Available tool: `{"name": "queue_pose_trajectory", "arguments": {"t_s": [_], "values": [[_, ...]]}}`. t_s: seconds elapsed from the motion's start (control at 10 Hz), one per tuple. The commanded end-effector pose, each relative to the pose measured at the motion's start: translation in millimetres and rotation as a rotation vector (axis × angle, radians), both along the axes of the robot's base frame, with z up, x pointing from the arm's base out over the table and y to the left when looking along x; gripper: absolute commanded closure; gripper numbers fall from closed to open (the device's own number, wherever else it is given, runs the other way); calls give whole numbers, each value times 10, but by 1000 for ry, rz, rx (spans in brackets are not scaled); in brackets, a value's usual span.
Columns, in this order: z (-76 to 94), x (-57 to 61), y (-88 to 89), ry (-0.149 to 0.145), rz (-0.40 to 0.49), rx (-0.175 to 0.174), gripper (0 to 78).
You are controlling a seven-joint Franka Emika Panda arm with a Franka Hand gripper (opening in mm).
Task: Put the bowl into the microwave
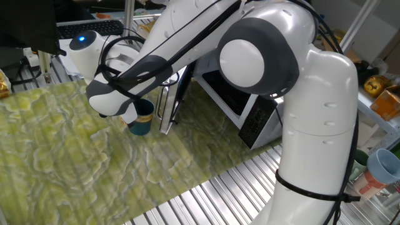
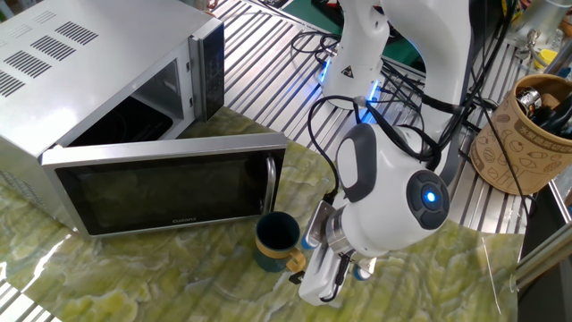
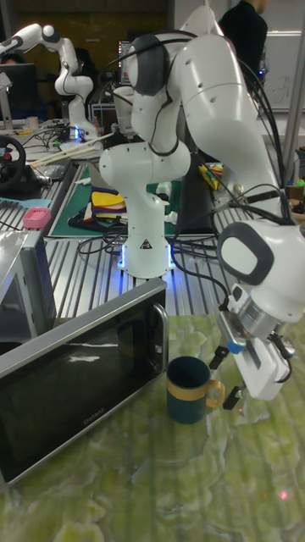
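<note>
Work on the task is only at its start. The small dark teal mug [image 3: 188, 389] with a yellow-tan handle stands upright on the green marbled table cover [image 2: 161, 286], low in the middle of the tall fixed view, just beside the open door [image 2: 170, 192] of the large silver boxy microwave [image 2: 80, 54]. The white two-finger gripper [image 3: 236, 390] is next to the handle; its fingers are wide apart and hold nothing. Grasping, lifting and placing the mug inside the open cavity are left to do.
</note>
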State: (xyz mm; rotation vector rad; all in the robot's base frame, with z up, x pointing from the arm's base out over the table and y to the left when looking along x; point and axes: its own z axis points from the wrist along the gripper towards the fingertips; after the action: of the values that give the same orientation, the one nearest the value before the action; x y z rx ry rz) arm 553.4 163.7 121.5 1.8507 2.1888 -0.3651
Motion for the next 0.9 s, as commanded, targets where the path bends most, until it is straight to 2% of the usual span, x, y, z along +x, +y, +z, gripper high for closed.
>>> {"name": "queue_pose_trajectory", "arguments": {"t_s": [0.1,0.9], "values": [[-7,15,-15,-14,4,-88,1],[-23,11,-31,-20,8,-90,1]]}}
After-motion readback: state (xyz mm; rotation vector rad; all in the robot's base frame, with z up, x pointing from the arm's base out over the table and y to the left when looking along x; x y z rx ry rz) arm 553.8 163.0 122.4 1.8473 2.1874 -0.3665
